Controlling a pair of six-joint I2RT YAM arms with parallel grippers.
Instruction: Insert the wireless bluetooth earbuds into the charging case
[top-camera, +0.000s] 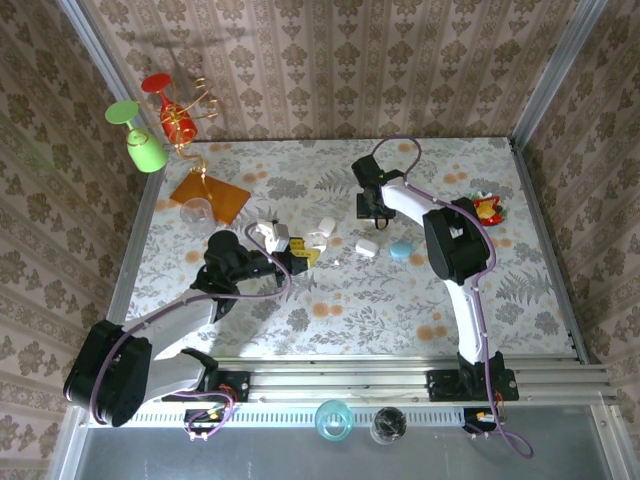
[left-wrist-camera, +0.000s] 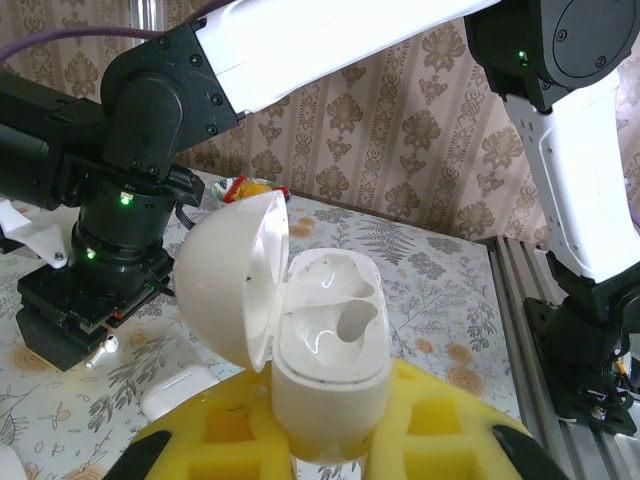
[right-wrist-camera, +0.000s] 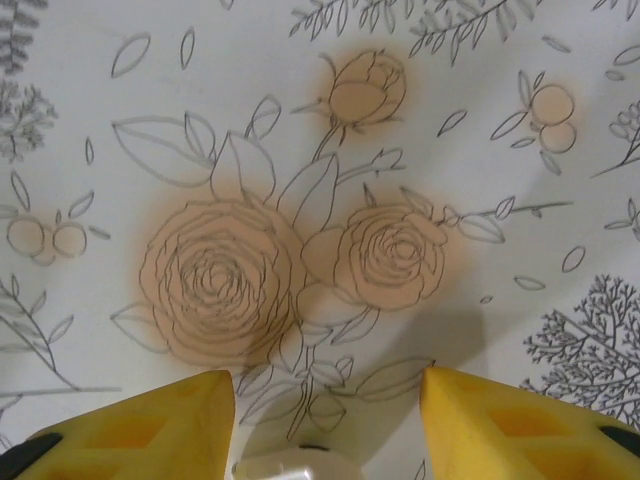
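The left gripper (left-wrist-camera: 335, 425) clamps its yellow fingers on the open charging case (left-wrist-camera: 330, 350), lid tipped back, both wells bare. The earbuds (top-camera: 316, 240) — tiny whitish bits, hard to make out — lie on the flowered table (top-camera: 350, 300) just right of that case. Beyond them sit a white case (top-camera: 366, 247) and a teal case (top-camera: 401, 250). The right gripper (right-wrist-camera: 322, 385) hangs over bare cloth, fingers apart, with a pale rounded thing (right-wrist-camera: 295, 465) low between them. Glasses (top-camera: 140, 140) crowd the far left corner — walls (top-camera: 330, 60) close three sides, and the near cloth lies free.
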